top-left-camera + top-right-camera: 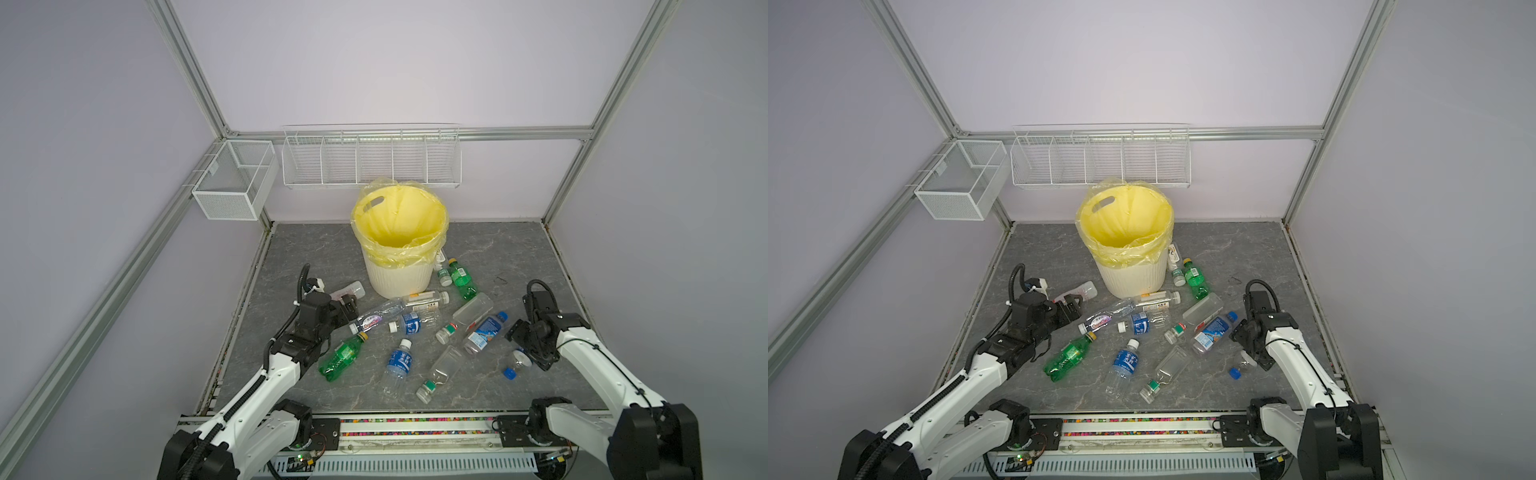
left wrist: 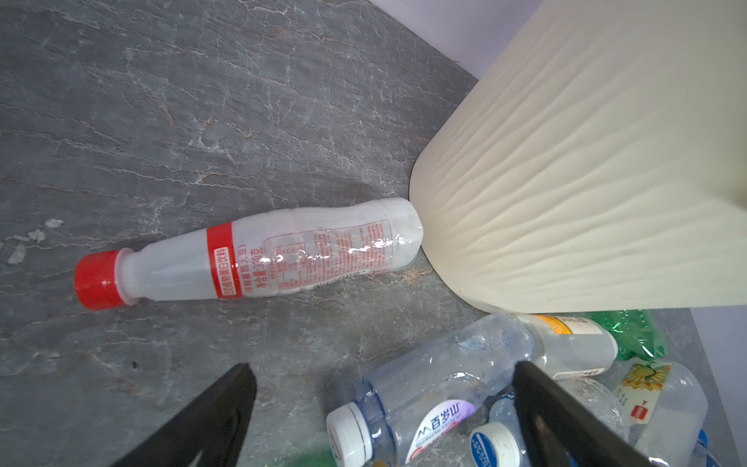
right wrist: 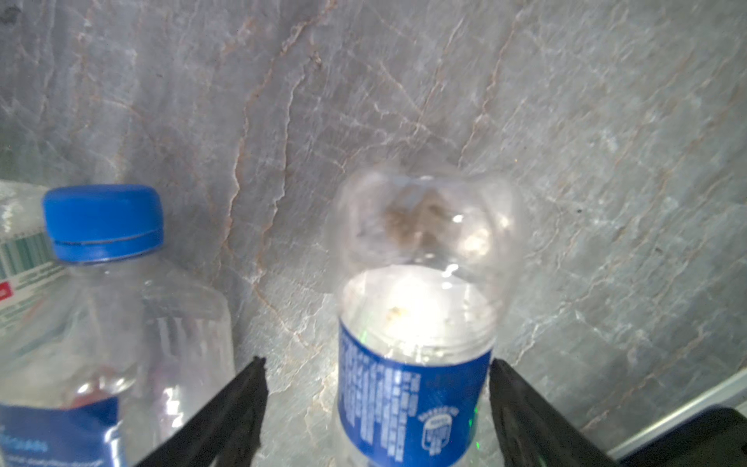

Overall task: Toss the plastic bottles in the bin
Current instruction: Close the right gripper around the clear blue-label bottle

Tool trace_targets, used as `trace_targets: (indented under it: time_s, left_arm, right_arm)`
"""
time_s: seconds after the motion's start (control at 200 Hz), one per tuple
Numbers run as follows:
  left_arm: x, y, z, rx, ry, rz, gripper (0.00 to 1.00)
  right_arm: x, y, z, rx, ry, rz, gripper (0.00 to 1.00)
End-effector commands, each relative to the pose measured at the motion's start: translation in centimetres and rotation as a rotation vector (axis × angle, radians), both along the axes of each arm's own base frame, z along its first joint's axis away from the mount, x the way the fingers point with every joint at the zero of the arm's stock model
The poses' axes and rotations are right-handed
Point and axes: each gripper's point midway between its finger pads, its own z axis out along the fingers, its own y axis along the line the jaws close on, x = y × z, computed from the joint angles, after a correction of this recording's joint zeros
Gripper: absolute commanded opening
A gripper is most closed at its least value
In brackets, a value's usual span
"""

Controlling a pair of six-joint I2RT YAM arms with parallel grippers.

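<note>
- Bottles [image 1: 400,361]: we counted about a dozen, all lying on their sides on the table [image 1: 519,257], in front of and beside the bin [image 1: 399,278].
- Bin: we found it upright at the back middle of the table, cream and ribbed, with a yellow bag [image 1: 401,220] folded over its rim.
- Red-cap bottle [image 2: 262,258]: we noted it left of the bin. Its base looked to be against the bin's wall in the left wrist view.
- Purple-label bottle [image 1: 374,318]: we logged it in front of the bin, white cap toward the left arm.
- Green bottles: we saw one near the left arm [image 1: 343,356] and one just right of the bin [image 1: 462,279].
- Blue-label bottle [image 3: 416,364]: we placed it at the right front, blue cap toward the front edge, between the jaws of the right gripper [image 3: 376,361]. A larger blue-cap bottle [image 3: 101,323] lay near it.
- Right gripper: we saw its jaws apart, straddling the blue-label bottle. One finger sat at the label's edge and the other stood clear of it, so nothing was clamped.
- Left gripper [image 2: 384,366]: we saw its jaws wide apart and empty, above the cap end of the purple-label bottle, with the red-cap bottle beyond.
- Baskets [image 1: 372,156]: we listed white wire ones hung on the frame behind the bin.
</note>
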Motion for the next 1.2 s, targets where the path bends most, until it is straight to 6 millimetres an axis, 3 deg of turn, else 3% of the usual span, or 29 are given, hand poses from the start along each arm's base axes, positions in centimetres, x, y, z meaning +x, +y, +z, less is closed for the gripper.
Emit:
trace_targets:
  time_s: [0.0, 0.12, 0.195, 0.35, 0.45, 0.69, 0.98, 1.195]
  left_arm:
    - [0.8, -0.2, 1.0, 0.014, -0.026, 0.003, 0.99]
    - [1.1, -0.3, 0.7, 0.013, -0.012, 0.003, 0.99]
    - [1.1, -0.4, 0.6, 0.014, -0.005, 0.001, 0.99]
    - [1.2, -0.3, 0.8, 0.018, -0.008, 0.006, 0.99]
    - [1.2, 0.0, 1.0, 0.038, -0.011, 0.011, 0.99]
    - [0.7, 1.6, 1.0, 0.118, 0.022, 0.054, 0.99]
    - [0.7, 1.5, 1.5, 0.087, 0.015, 0.064, 0.99]
    - [0.8, 2.0, 1.1, 0.106, 0.048, 0.079, 0.99]
  right_arm:
    - [-0.3, 0.2, -1.2, 0.026, 0.017, -0.006, 0.82]
    - [-0.5, 0.3, -2.1, 0.036, 0.039, 0.005, 0.66]
    - [-0.6, 0.2, -2.2, 0.027, 0.048, 0.010, 0.65]
    - [-0.5, -0.3, -1.5, -0.002, 0.023, 0.023, 0.49]
    - [-0.4, -0.5, -0.5, -0.018, -0.007, 0.035, 0.47]
    - [0.2, -0.9, 3.8, -0.048, -0.129, 0.083, 0.47]
    - [2.6, 1.0, 11.9, -0.020, -0.416, 0.269, 0.47]
    - [3.2, 2.6, 14.9, 0.028, -0.521, 0.347, 0.45]
